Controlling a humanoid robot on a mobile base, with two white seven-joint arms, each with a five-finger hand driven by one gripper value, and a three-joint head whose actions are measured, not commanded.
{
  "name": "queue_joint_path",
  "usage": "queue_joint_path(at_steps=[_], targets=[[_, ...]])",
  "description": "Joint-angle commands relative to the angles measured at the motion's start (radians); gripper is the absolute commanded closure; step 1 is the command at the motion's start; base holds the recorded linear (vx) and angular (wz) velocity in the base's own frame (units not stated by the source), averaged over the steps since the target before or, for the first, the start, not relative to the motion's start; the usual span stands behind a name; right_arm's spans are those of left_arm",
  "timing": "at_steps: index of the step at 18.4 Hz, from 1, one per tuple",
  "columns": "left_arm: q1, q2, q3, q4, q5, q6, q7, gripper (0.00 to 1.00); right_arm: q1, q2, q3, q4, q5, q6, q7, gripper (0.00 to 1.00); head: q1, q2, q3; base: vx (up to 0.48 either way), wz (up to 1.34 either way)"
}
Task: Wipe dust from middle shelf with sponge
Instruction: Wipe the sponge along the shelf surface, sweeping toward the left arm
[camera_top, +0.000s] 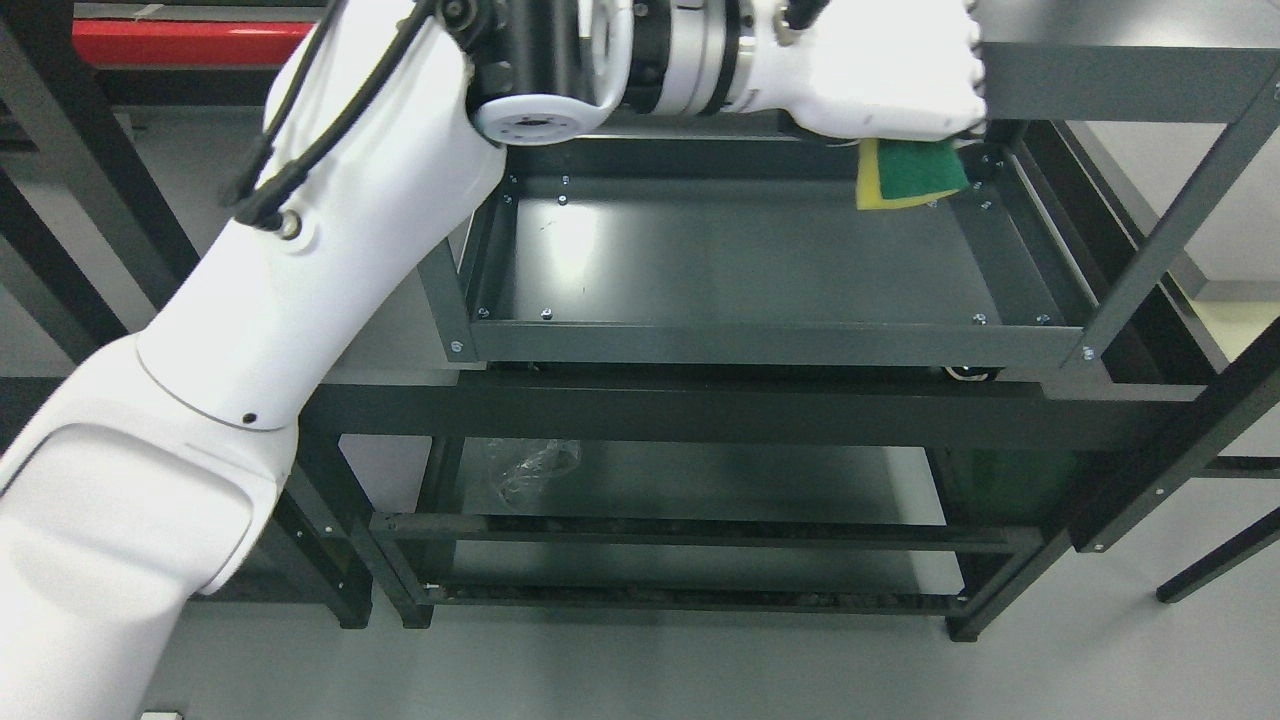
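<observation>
One left hand (880, 75) clamped around sponge (910, 175), above middle shelf (740, 260) far-right corner

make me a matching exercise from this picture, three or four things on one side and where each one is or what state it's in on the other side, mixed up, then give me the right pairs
Things:
1. green and yellow sponge
2. white robot left hand
3. dark grey metal middle shelf tray
4. crumpled clear plastic wrap

Places or states:
A. lying on a lower shelf, under the tray
B. closed around the sponge, top right of the picture
C. hanging below the hand at the tray's far right corner
D. bare, with a bright glare near its left end

Pairs: 1-C, 2-B, 3-D, 4-A
</observation>
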Motion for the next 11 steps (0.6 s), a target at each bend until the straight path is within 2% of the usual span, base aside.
queue_joint_path(at_steps=[1, 3, 6, 11], targets=[[0.139, 0.211, 0.29, -0.16, 0.023, -0.005, -0.028, 0.97, 0.0, -0.017, 0.0, -0.017, 0.0, 0.073, 0.0, 0.0, 0.0, 0.0, 0.0, 0.0, 0.0], [0.182, 0.259, 0.352, -0.213, 0.086, -0.005, -0.066, 0.97, 0.0, -0.017, 0.0, -0.017, 0.0, 0.073, 0.0, 0.0, 0.0, 0.0, 0.0, 0.0, 0.0], [0.251, 0.369, 0.433, -0.295, 0.17, -0.005, -0.089, 0.97, 0.0, -0.017, 0.0, -0.017, 0.0, 0.073, -0.001, 0.0, 0.0, 0.0, 0.0, 0.0, 0.0], [0.371, 0.529, 0.605, -0.303, 0.296, -0.005, -0.092, 0.96, 0.0, -0.017, 0.0, -0.017, 0.0, 0.073, 0.0, 0.0, 0.0, 0.0, 0.0, 0.0, 0.0]])
